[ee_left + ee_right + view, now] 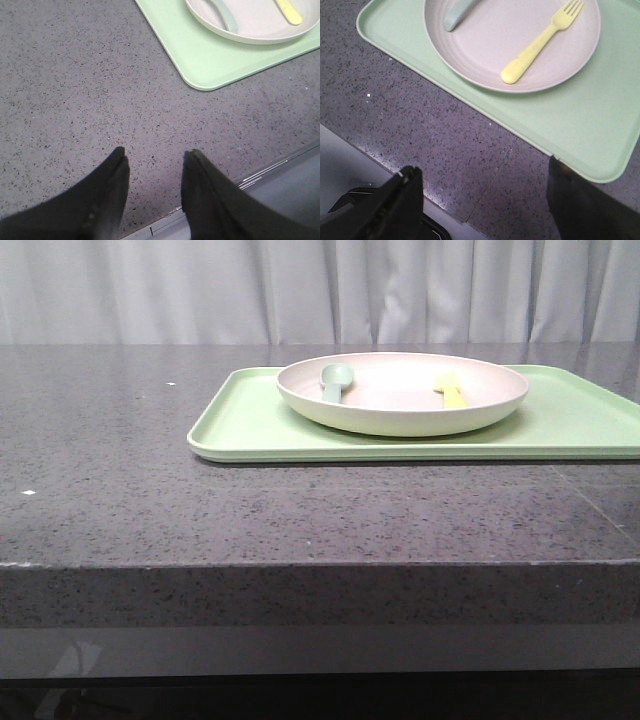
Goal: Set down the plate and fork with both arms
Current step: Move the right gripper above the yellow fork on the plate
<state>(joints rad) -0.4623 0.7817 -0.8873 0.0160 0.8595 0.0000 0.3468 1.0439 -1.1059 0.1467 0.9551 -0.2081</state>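
Observation:
The pale pinkish-cream plate rests on a light-green tray; it also shows as the plate and the plate in the wrist views. The yellow fork lies inside it on the right side, seen too as the fork and the fork. My left gripper is open over bare counter near the front edge, well short of the tray. My right gripper is open wide, also above the counter edge, close to the tray's near rim. Neither gripper appears in the front view.
A grey-green spoon lies in the plate's left side, seen as the spoon from the right wrist. The speckled grey counter has its front edge close below both grippers. White curtains hang behind.

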